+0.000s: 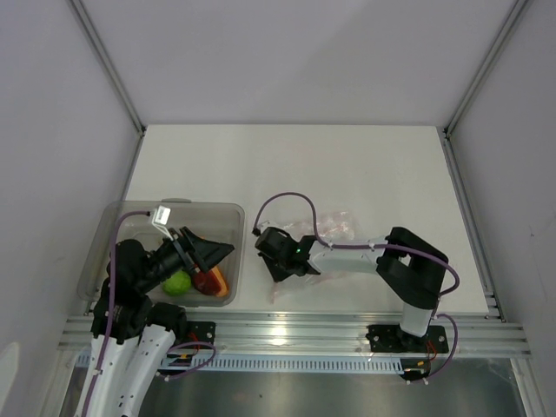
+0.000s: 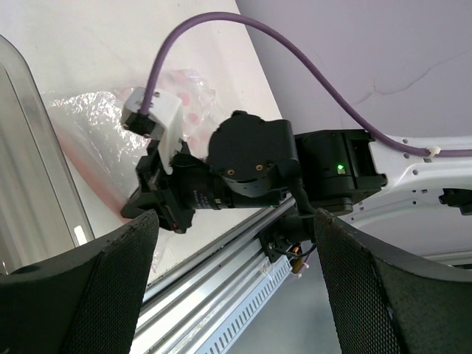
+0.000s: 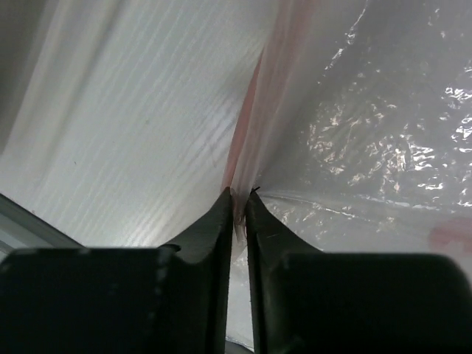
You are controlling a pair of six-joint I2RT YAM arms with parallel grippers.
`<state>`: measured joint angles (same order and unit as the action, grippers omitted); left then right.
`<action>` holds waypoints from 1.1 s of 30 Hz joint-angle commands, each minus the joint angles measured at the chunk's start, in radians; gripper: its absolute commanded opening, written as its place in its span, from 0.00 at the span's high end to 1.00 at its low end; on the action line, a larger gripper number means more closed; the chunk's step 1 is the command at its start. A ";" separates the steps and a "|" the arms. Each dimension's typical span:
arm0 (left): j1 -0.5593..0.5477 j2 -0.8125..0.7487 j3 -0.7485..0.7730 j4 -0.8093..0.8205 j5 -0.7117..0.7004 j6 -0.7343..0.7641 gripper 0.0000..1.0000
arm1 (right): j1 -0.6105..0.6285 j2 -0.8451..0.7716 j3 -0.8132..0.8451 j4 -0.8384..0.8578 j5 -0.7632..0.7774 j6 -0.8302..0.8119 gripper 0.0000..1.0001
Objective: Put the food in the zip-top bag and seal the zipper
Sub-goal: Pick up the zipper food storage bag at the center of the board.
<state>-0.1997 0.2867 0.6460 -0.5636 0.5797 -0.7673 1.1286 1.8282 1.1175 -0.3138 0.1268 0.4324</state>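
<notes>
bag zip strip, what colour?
Pinkish red. The zipper shows best in the right wrist view, pinched in the right gripper.

table point(image 1: 347, 165): white | walls point(image 1: 287, 52): pale grey | rail point(image 1: 295, 330): aluminium, near edge

light: bright, even | shadows: soft | glare: specks on zip-top bag point(image 3: 398, 140) | focus: mostly sharp

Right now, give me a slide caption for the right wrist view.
Close-up: right tool pinched shut on the pinkish zipper at the edge of the clear, crinkled zip-top bag.
</notes>
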 commanded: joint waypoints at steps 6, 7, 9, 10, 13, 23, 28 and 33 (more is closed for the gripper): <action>0.006 -0.003 -0.032 0.047 0.048 -0.020 0.14 | -0.062 -0.257 -0.134 0.074 -0.108 0.034 1.00; 0.006 -0.004 -0.034 0.050 0.051 -0.021 0.14 | -0.076 -0.289 -0.163 0.082 -0.128 0.037 1.00; 0.006 -0.003 -0.039 0.060 0.065 -0.027 0.14 | -0.133 -0.393 -0.189 0.108 -0.240 0.037 1.00; 0.006 -0.003 -0.040 0.065 0.071 -0.033 0.14 | -0.156 -0.430 -0.221 0.122 -0.286 0.039 1.00; 0.006 -0.003 -0.049 0.099 0.107 -0.055 0.15 | -0.265 -0.568 -0.268 0.192 -0.493 0.061 1.00; 0.005 -0.020 -0.138 0.300 0.196 -0.177 0.20 | -0.429 -0.708 -0.326 0.471 -1.012 0.267 1.00; -0.006 -0.023 -0.187 0.430 0.217 -0.244 0.21 | -0.406 -0.705 -0.357 0.682 -1.132 0.432 1.00; -0.023 -0.015 -0.184 0.465 0.192 -0.245 0.21 | -0.391 -0.695 -0.351 0.740 -1.173 0.491 0.98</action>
<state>-0.2115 0.2737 0.4568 -0.1879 0.7639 -0.9829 0.7254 1.1381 0.7609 0.2916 -0.9615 0.8444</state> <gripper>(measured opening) 0.791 0.012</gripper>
